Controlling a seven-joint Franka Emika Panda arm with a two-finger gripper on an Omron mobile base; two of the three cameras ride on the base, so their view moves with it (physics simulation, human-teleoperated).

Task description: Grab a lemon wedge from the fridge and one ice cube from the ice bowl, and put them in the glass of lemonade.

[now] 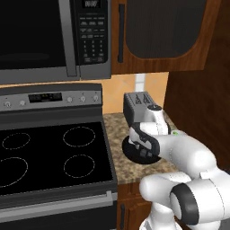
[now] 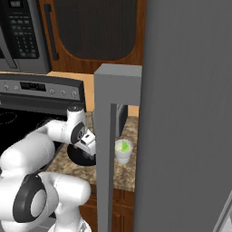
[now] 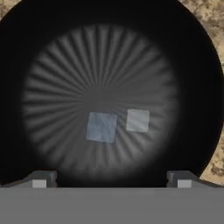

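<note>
Black ice bowl (image 3: 109, 52) sits on the speckled counter (image 1: 117, 152) beside the stove (image 1: 54, 152), directly under the gripper (image 3: 111, 177). Fingers (image 3: 41, 179) stand spread wide apart, released, grasping nothing and touching nothing, poised above the bowl's ribbed floor. Two ice cubes lie near the bowl's centre: a bluish cube (image 3: 101, 127) and a paler cube (image 3: 138, 120), just beside each other. Glass (image 2: 123, 151) stands on the counter to the right of the bowl, behind the open fridge door (image 2: 111, 136), with a yellow-green wedge (image 2: 122, 146) inside it.
</note>
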